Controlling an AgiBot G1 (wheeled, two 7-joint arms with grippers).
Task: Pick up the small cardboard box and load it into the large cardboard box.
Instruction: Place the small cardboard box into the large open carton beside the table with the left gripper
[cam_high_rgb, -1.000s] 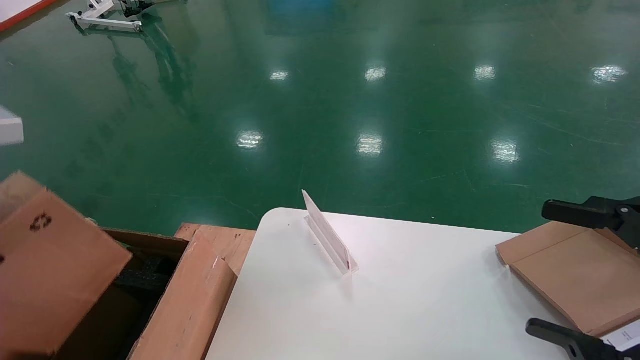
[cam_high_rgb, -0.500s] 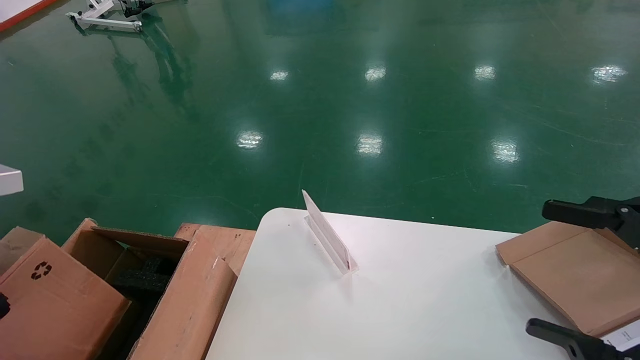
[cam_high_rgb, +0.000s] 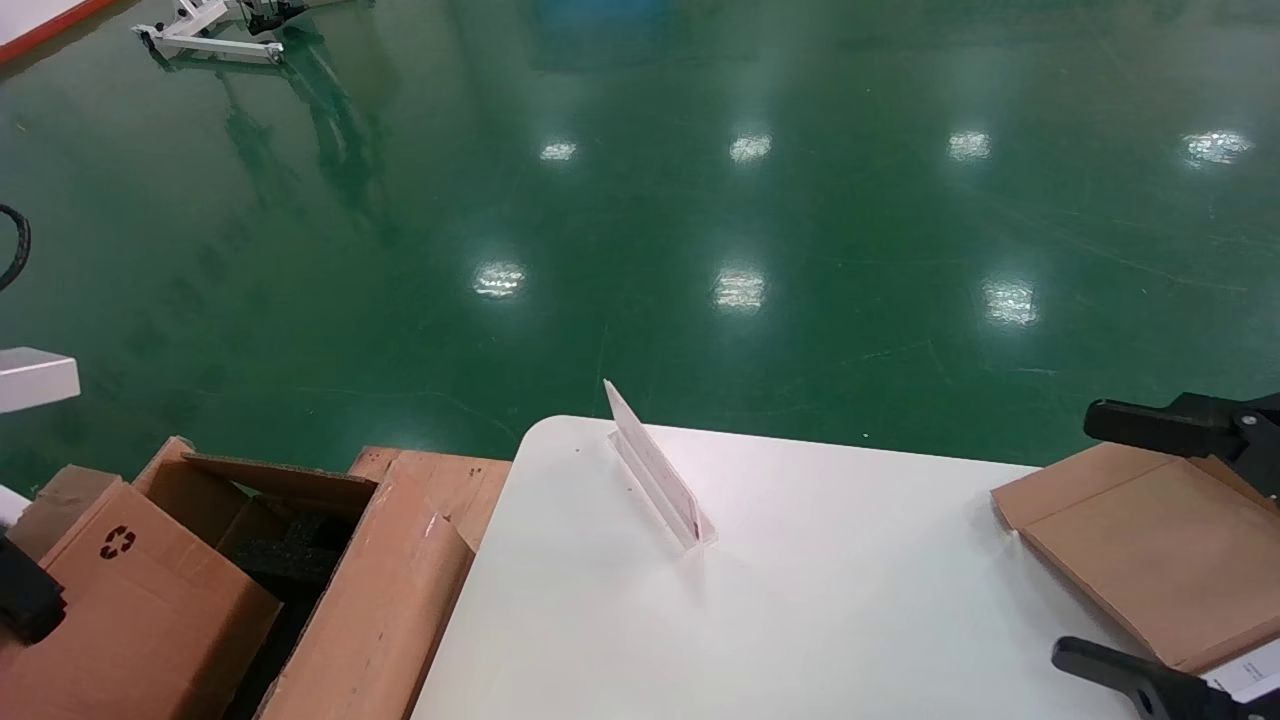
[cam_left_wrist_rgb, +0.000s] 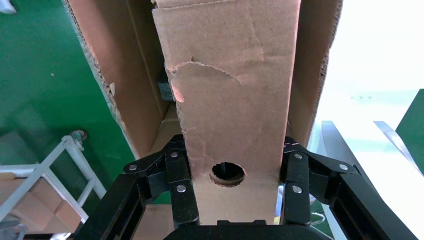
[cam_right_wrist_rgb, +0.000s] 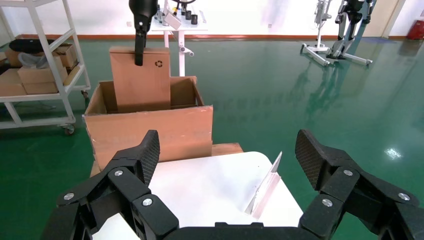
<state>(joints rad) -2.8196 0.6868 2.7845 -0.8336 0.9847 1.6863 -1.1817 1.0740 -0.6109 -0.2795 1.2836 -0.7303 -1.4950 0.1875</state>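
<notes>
1. I have the left gripper (cam_left_wrist_rgb: 235, 200) pinching the small cardboard box (cam_left_wrist_rgb: 232, 105); the jaws press on its two broad faces, near the end with the punched hole.
2. The small cardboard box stands upright, its lower end already down inside the large cardboard box (cam_right_wrist_rgb: 150, 127). The right wrist view shows roughly half of it still above the rim, recycling symbol up top.
3. The large cardboard box sits on a brown support just off the bench's (cam_high_rgb: 800, 600) left edge, flaps open, black foam (cam_high_rgb: 290, 560) visible inside beside the small box.
4. Step in hand, as I judge it: the loading itself, mid-insertion. The pick is done; release is not.
5. Next move, my call: lower straight down, keeping the box clear of the carton wall and the foam, then spread the jaws and lift out vertically. I can't see the carton bottom, so I'd go slow.
6. Risk: the torn face layer on the small box could catch on the foam or a flap.
7. The right gripper (cam_right_wrist_rgb: 227, 150) is parked over the bench's right edge, jaws spread wide, holding nothing; its fingers straddle the flat brown package (cam_high_rgb: 1150, 550) lying there.
8. A clear sign holder (cam_high_rgb: 655, 470) stands near the bench's far edge, well apart from the action.
</notes>
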